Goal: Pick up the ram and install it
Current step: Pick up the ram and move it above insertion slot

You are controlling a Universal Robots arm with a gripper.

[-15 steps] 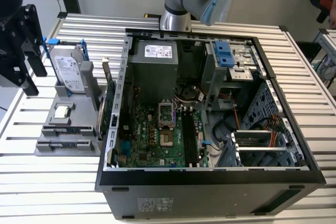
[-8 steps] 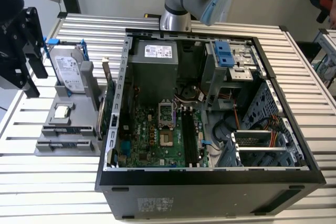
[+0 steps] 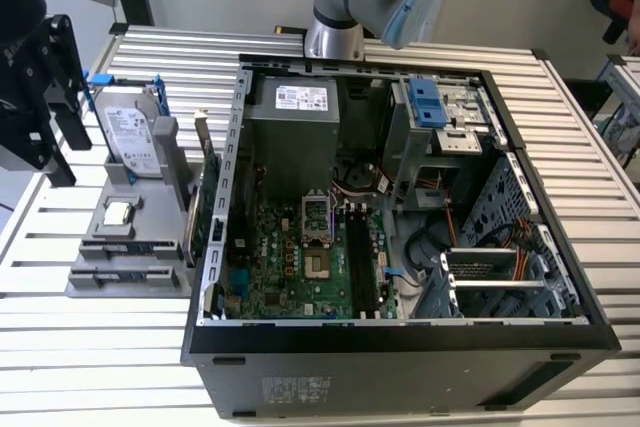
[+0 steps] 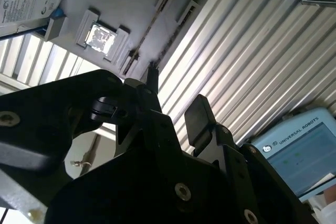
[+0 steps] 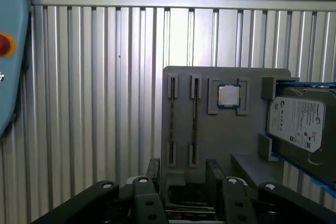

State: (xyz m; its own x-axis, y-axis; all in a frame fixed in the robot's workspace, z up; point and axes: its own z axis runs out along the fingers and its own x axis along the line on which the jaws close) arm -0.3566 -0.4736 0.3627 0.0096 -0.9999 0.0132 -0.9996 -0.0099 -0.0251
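The jaws are standing wide open and are holding nothing; in the first wrist view the two black fingertips [image 5: 214, 174] are showing with a clear gap between them. The ram [image 5: 194, 121] is sitting on its edge in a long narrow slot of the grey holder [image 5: 236, 140] and is appearing as a thin dark strip between the end brackets of the slot. A similar strip is lying in the slot just beside it, and I cannot tell if that one is a second stick or only a groove.

The ram is lying apart from the jaws and nothing is touching it. In the first wrist view the near end of the holder is coming between the two fingertips, and both slots are running in line with the gap.

On the same holder a processor chip [image 5: 229, 96] is resting in its square seat beside the slots, and a hard drive [image 5: 299, 124] with a blue frame is standing further along. The holder is lying on the ribbed metal surface [image 5: 105, 103].

In the exterior view the open computer case [image 3: 400, 372] is standing on the exterior view's right of the holder, with its green motherboard [image 3: 290, 257] showing inside
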